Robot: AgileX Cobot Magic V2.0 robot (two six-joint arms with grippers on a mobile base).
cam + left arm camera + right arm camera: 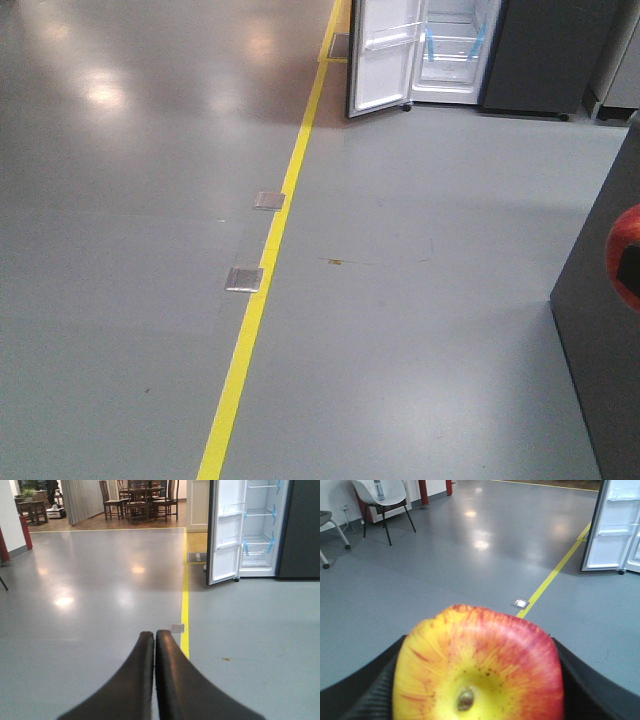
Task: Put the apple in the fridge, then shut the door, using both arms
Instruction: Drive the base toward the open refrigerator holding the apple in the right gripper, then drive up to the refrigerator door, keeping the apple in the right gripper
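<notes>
The apple [485,660], red with yellow patches, fills the lower right wrist view, stem end toward the camera. My right gripper [480,641] is shut on it, and a black finger [367,690] shows on each side. My left gripper [154,633] is shut, its two black fingers pressed together with nothing between them, above bare floor. The fridge [545,50] stands far ahead at the top right. Its white inside [455,45] shows glass shelves and blue tape. The door [385,55] hangs wide open to the left. Fridge [260,527] and door [225,535] also appear in the left wrist view.
A yellow floor line [262,290] runs toward the fridge, with two metal floor plates [245,279] beside it. A dark panel [600,350] stands close on the right, behind the red apple in my right gripper. Chairs [385,500] and a dining set [142,500] stand far off.
</notes>
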